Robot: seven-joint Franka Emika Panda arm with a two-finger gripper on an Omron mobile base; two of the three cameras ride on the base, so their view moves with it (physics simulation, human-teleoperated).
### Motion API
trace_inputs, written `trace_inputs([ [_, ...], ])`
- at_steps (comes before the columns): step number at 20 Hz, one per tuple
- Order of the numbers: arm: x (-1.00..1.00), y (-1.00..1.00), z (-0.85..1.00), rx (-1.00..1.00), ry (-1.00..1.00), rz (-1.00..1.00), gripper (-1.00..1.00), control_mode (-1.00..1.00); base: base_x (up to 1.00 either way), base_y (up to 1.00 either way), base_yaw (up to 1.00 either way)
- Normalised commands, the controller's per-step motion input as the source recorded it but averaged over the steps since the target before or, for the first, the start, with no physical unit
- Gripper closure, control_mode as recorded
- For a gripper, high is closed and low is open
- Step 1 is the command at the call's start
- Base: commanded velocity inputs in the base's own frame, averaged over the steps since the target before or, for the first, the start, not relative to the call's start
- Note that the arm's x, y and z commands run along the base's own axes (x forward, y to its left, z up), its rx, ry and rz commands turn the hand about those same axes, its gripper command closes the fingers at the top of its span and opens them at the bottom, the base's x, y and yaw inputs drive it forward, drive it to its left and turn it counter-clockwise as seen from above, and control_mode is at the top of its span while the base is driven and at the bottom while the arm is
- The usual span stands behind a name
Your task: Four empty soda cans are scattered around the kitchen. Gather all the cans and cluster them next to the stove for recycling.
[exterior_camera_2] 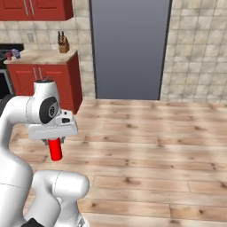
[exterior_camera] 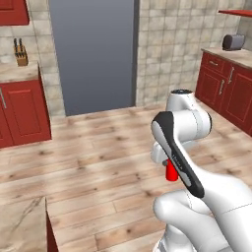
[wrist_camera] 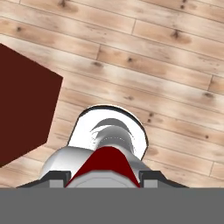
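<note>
Pincer closed on the bright red can, held upright and hanging below the hand, well above the plank floor. In the left base view the can peeks out beside the forearm; in the hand view its silvery top and red shoulder sit between the fingertips.

Arm is folded in close over the base, can tucked near the body — reads as a carry posture for driving, keeping the load steady and clear of cabinets.

Far left in the right base view: a counter on red cabinets, with a knife block. Three small cans stand near its left end, next to a black edge that is probably the stove; colours too small to be sure.

Judgement: this is a transport leg; the cluster has been started, this can is to join it. Next move needs the base brought up to that counter before the arm extends. Risk: clipping the cabinet corner, or toppling the standing cans on set-down.
</note>
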Motion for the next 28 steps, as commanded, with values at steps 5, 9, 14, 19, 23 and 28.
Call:
trace_inputs([
  [5,0.0,0.0,0.0,0.0,0.0,0.0,1.0,1.0,1.0,0.0,-0.01],
  [9,0.0,0.0,0.0,0.0,0.0,0.0,1.0,1.0,1.0,0.01,-0.01],
  [14,0.0,0.0,0.0,0.0,0.0,0.0,1.0,1.0,1.0,0.02,-0.01],
  [19,0.0,0.0,0.0,0.0,0.0,0.0,1.0,1.0,1.0,0.07,-0.01],
  [23,0.0,0.0,0.0,0.0,0.0,0.0,1.0,1.0,0.79,0.64,-0.03],
  [28,0.0,0.0,0.0,0.0,0.0,0.0,1.0,1.0,0.35,0.96,-0.02],
])
